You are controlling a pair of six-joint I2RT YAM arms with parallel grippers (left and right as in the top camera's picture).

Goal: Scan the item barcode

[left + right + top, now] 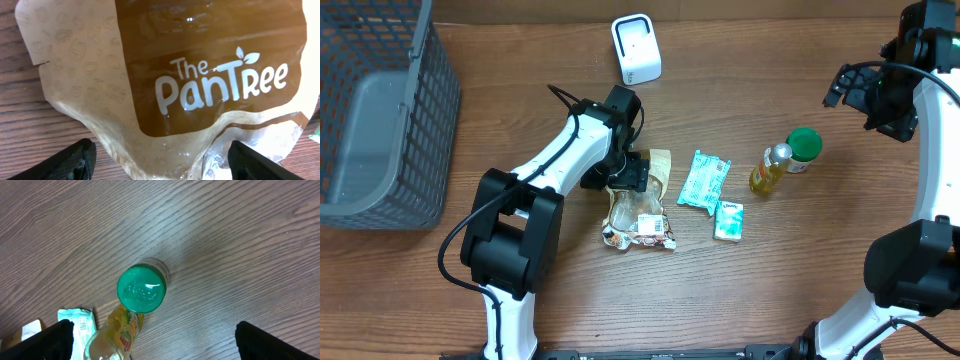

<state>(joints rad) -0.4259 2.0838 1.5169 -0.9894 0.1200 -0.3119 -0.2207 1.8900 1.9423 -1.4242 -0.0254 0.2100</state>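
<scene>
The item is a tan and brown snack bag (pixel 642 215) printed "The PanTree" (pixel 150 75), lying flat on the wooden table. My left gripper (pixel 630 172) hangs low over the bag's upper end, open, with one finger over the bag (pixel 161 156) and the other just off its edge. No barcode shows in the left wrist view. A white scanner (pixel 636 48) stands at the back of the table. My right gripper (pixel 885 95) is raised at the far right, open and empty (pixel 155 335), above a green-lidded jar (pixel 141 289).
A grey mesh basket (pixel 380 110) fills the left edge. Right of the bag lie a mint-green packet (pixel 704 180) and a smaller one (pixel 728 220). A yellow bottle (pixel 770 168) leans beside the green-lidded jar (pixel 804 147).
</scene>
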